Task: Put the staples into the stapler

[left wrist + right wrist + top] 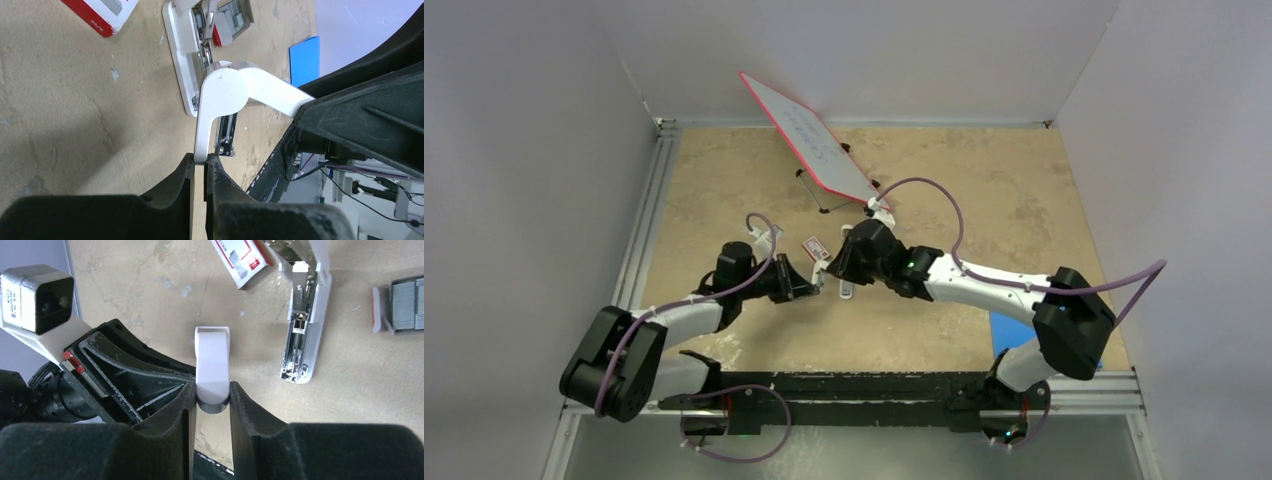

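The white stapler [181, 65] lies open on the table with its metal magazine exposed; it also shows in the right wrist view [320, 305] and, small, in the top view [845, 288]. A white bent object, with a round joint, is raised above the table. My left gripper [200, 159] is shut on one end of this object. My right gripper [212, 390] is shut on the other end [212, 355]. The red and white staples box [242, 260] lies just left of the stapler [102, 12] [814, 247]. Both grippers [819, 286] [833, 268] meet at mid-table.
A small tray of grey staple strips [402, 300] with a red end lies beside the stapler [234, 20]. A red-framed whiteboard [809, 135] leans at the back. A blue pad [1014, 335] lies at the near right under the right arm [304, 57].
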Controlling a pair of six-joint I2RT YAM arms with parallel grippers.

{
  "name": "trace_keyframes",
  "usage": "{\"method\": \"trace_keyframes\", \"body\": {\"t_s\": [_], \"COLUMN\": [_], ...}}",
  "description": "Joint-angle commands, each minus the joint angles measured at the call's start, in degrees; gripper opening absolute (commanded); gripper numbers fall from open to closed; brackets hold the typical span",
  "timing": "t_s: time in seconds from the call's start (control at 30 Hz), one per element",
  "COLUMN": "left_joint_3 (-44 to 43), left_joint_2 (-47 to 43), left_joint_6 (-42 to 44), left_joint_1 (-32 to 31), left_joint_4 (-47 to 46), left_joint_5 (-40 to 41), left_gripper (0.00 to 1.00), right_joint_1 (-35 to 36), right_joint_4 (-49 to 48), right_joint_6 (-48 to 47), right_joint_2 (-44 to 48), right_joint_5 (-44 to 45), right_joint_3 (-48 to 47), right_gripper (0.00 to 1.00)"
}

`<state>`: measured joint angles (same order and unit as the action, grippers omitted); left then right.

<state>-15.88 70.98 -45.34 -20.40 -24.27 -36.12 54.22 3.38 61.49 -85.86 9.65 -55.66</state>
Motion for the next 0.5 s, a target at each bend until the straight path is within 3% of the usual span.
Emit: {"method": "trace_keyframes", "body": {"t_s": [0.0, 0.33, 0.47], "left_joint_3": [-1.14, -1.59, -2.22], "left_joint_2": [3.55, 10.93, 13.12], "left_joint_6": [1.57, 0.05, -0.72], "left_joint_1": [-0.25, -2.52, -2.62], "left_joint_4": [3.23, 2.39, 3.22], "left_joint_5": [-1.29, -3.12, -2.81], "left_gripper": [0.00, 0.00, 0.00], "right_joint_1": [-1.52, -1.59, -1.31], "right_joint_4": [-1.19, -6.85, -7.99], "right_joint_6": [-0.97, -6.26, -8.27], "right_joint_2": [1.80, -3.65, -5.90], "right_joint_5": [6.85, 16.15, 15.75], "right_joint_3": [-2.17, -3.77, -4.97], "right_gripper": [0.15, 0.19, 0.20]}}
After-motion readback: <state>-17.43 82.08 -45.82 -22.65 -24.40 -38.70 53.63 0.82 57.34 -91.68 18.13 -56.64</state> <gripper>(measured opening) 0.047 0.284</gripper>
